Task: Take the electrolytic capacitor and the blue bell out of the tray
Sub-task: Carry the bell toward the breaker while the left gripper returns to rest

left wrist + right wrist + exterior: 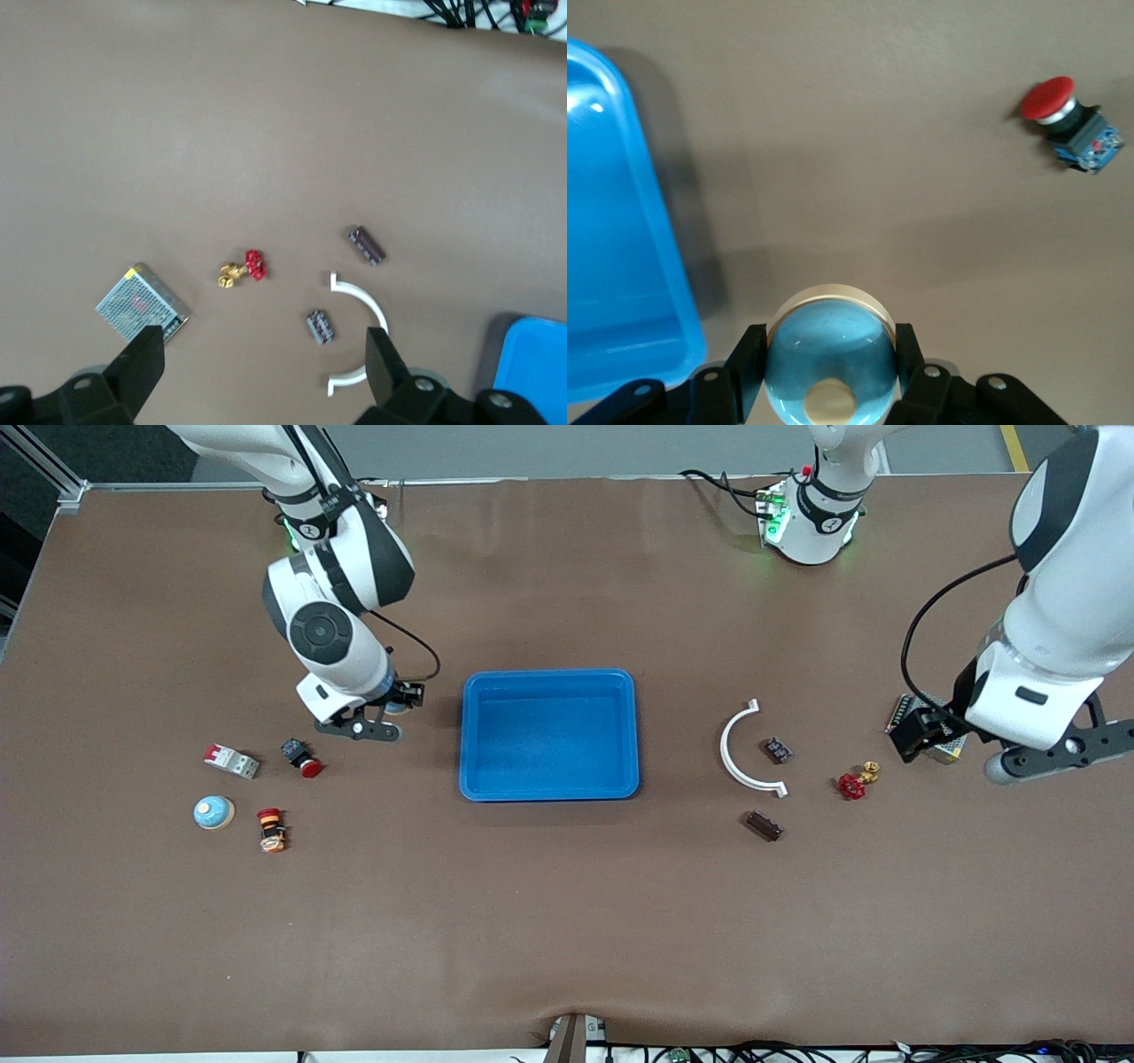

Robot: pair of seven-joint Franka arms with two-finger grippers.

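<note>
My right gripper is shut on a light blue bell with a cream button, held over the table between the blue tray and a red push button. The tray's rim shows in the right wrist view. A second blue bell sits on the table toward the right arm's end. The dark brown capacitor lies on the table nearer the front camera than a white curved piece; it also shows in the left wrist view. My left gripper is open and empty over a metal power supply.
A small dark component lies inside the white arc. A red and brass valve lies beside it. A red and white breaker and an orange push button lie near the second bell.
</note>
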